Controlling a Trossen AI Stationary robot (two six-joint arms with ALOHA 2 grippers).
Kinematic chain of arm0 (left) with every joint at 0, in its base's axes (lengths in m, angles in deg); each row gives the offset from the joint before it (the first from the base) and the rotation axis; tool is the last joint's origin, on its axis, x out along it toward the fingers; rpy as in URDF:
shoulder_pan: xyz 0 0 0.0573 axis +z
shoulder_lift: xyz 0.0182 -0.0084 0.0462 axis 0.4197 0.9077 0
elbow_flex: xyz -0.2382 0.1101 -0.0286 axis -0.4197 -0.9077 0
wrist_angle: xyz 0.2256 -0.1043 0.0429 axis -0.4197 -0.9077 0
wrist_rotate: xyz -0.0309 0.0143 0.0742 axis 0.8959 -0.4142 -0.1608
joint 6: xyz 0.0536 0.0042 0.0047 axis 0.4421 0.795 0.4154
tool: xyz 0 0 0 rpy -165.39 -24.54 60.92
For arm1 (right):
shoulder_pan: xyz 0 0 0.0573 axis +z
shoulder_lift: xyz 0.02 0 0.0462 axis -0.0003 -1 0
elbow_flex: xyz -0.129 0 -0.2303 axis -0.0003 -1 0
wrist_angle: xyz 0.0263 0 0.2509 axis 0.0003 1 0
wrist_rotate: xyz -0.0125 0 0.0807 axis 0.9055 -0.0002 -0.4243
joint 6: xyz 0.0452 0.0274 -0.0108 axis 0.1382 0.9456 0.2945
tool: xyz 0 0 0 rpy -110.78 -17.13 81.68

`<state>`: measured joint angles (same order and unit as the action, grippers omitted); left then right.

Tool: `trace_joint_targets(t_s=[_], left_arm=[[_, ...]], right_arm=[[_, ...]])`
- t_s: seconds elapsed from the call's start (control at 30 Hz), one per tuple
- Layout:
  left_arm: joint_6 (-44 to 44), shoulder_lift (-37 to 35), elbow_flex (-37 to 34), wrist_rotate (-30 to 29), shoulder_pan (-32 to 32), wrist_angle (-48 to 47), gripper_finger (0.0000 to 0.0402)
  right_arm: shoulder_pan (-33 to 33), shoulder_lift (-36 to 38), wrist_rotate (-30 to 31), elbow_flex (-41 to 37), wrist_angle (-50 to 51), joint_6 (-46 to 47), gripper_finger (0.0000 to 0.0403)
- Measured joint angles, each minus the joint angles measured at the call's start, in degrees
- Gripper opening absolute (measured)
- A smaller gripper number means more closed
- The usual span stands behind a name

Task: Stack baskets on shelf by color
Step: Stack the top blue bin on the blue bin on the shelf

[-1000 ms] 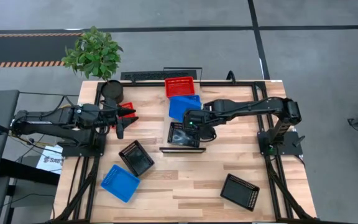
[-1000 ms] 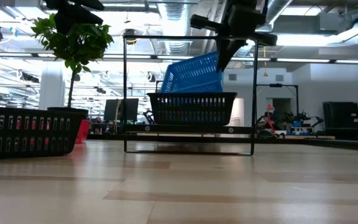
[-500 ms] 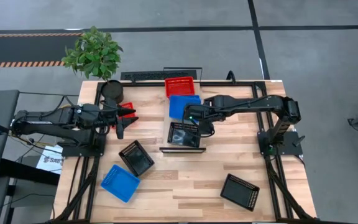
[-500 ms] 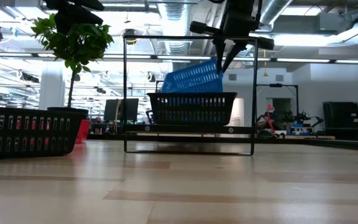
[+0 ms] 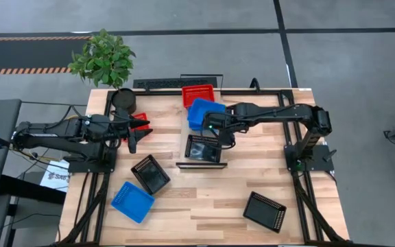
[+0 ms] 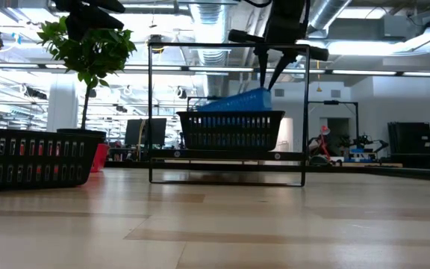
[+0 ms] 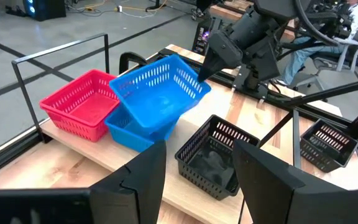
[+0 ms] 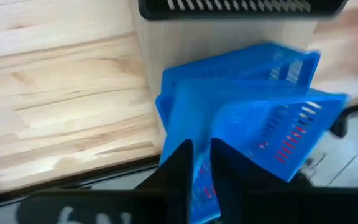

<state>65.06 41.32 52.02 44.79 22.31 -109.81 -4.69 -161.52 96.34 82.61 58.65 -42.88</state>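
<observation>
A: Item 1, right gripper point(image 5: 214, 125) — status?
B: Letting go of rim of top blue basket point(image 7: 160, 93), fingers opening. Basket is tipping down into second blue basket point(image 7: 126, 127) on the shelf point(image 5: 201, 163); a sec ago it was riding higher and steeper, now it's nearly nested.
A: Meaning?
B: Blue stack approx. seated; release looks under way, I'd guess.
A: Neighbours on the shelf?
B: Red basket point(image 5: 198, 94) behind blue pair, black basket point(image 5: 203, 147) in front.
A: Item 2, left gripper point(image 5: 133, 130)?
B: Waiting left of the shelf, fingers part open, holding nothing.
A: Labels, writing?
B: None legible.
</observation>
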Motion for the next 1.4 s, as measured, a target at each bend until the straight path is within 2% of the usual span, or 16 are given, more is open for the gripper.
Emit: trace_joint_targets(t_s=[0.2,0.3,0.43,0.5,0.57,0.7,0.77,0.83,1.03,1.23,1.4], left_arm=[[0.40,0.00,0.00,0.00,0.00,-0.11,0.0174],[0.57,0.01,0.02,0.00,0.00,-0.69,0.0174],[0.55,0.01,0.02,0.00,0.00,-1.51,0.0174],[0.55,0.01,0.02,0.00,0.00,-1.53,0.0174],[0.52,0.01,0.02,0.00,0.00,-1.57,0.0174],[0.33,0.01,0.02,0.00,0.00,-1.58,0.0174],[0.33,-0.01,0.02,-0.01,0.00,-1.60,0.0174],[0.31,0.01,0.02,0.00,0.00,-1.61,0.0174],[0.28,0.01,0.02,-0.02,0.00,-3.43,0.0174],[0.23,-0.01,0.02,-0.02,0.00,-4.55,0.0174],[0.55,-0.01,0.02,-0.04,0.00,-4.55,0.0174]], right_arm=[[-1.12,0.00,0.97,0.00,-0.04,6.81,0.0155],[-1.05,0.00,4.57,0.05,0.03,12.10,0.0196],[-1.12,-0.02,5.34,2.22,2.36,23.66,0.0224],[-1.24,-0.02,3.51,3.92,3.87,31.87,0.0225],[-2.01,0.37,-0.37,5.31,4.93,42.88,0.0219],[-6.87,2.63,-17.67,4.62,4.34,64.84,0.0190],[-9.25,3.91,-21.14,3.25,3.98,72.86,0.0165],[-11.15,5.32,-21.90,1.50,3.93,77.75,0.0132],[-13.86,7.77,-23.11,-5.28,-1.99,79.82,0.0014],[-15.35,7.75,-24.43,-9.49,-7.84,79.62,0.0021],[-18.03,7.74,-24.22,-10.36,-9.73,78.60,0.0005]])
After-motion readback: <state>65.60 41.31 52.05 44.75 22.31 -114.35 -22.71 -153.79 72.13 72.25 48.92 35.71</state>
